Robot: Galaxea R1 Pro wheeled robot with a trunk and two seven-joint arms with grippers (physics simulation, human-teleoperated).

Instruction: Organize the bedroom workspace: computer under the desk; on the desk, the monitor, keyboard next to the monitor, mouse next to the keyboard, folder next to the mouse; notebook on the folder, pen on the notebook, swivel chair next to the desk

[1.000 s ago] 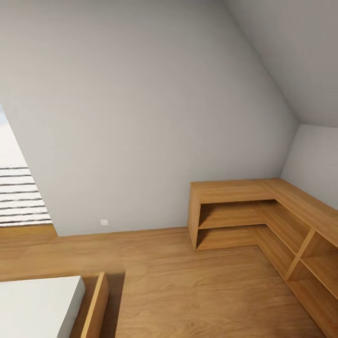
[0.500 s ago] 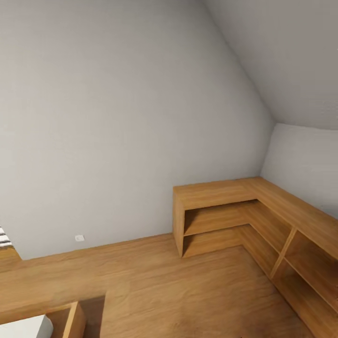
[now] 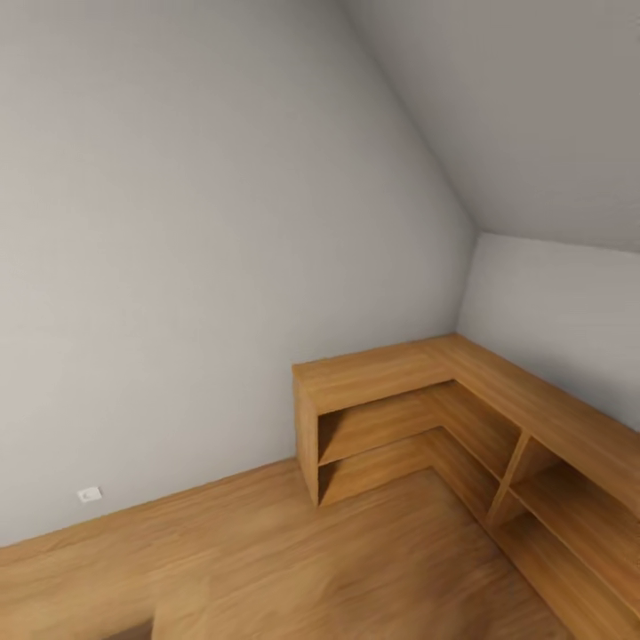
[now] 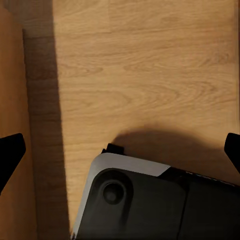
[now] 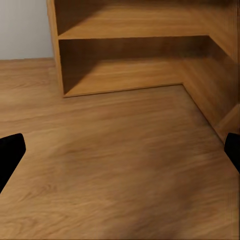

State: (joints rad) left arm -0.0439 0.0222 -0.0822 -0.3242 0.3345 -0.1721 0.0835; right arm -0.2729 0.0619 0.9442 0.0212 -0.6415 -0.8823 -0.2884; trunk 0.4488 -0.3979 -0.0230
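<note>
The desk, computer, monitor, keyboard, mouse, folder, notebook, pen and swivel chair are out of view. In the left wrist view my left gripper (image 4: 120,155) is open over bare wooden floor (image 4: 145,75), its black fingertips (image 4: 10,152) far apart at the picture's edges, with nothing between them. My right gripper (image 5: 120,155) is open too, its fingertips (image 5: 10,150) wide apart, and it faces a low wooden shelf unit (image 5: 135,30) across the floor.
A low L-shaped wooden shelf unit (image 3: 400,373) fills the room corner under a sloped ceiling. A grey wall with a small outlet (image 3: 89,494) stands ahead. My own black-and-white base (image 4: 150,200) shows below the left gripper, next to a wooden panel (image 4: 10,100).
The head view has swung to the right: the white bed corner and striped window have slid out at the left, and the shelf unit sits further left in the picture.
</note>
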